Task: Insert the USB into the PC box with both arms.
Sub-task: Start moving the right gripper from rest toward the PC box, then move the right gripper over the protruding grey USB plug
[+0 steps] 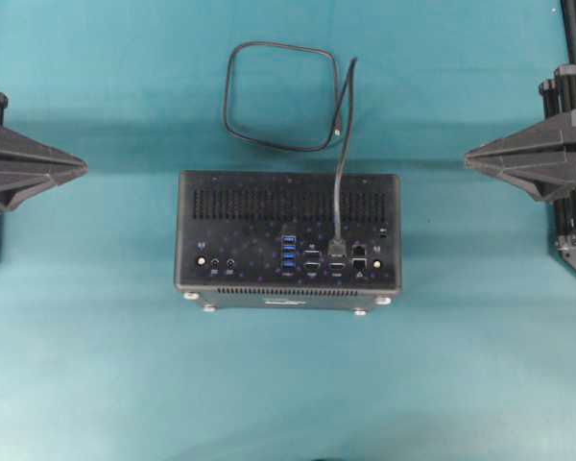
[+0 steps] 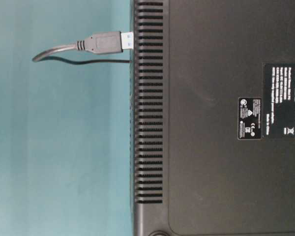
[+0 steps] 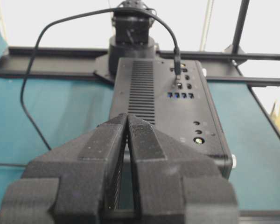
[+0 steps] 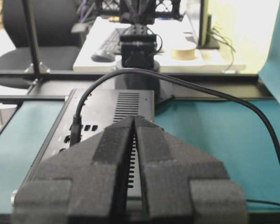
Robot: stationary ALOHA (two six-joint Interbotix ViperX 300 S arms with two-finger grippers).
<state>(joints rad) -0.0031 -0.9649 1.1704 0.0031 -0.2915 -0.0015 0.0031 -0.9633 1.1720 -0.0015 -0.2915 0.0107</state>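
Observation:
The black PC box (image 1: pixel 288 202) lies in the middle of the teal table, port side up, with its blue ports (image 1: pixel 288 254) showing. The USB plug (image 1: pixel 337 242) stands in a socket on that face, and its thin black cable (image 1: pixel 269 96) loops away behind the box. At table level the USB plug (image 2: pixel 104 43) is seated against the PC box (image 2: pixel 211 123). My left gripper (image 1: pixel 84 166) rests shut at the left edge and holds nothing. My right gripper (image 1: pixel 468 156) is shut and empty at the right edge. Both wrist views show the fingertips (image 3: pixel 127 115) (image 4: pixel 134 117) touching.
The cable's free metallic tip (image 1: pixel 337 132) lies on the cloth behind the box. Black frame rails (image 3: pixel 60 51) border the table's far sides, and the opposite arm's base (image 4: pixel 139 44) stands beyond the box. Bare teal cloth surrounds the box.

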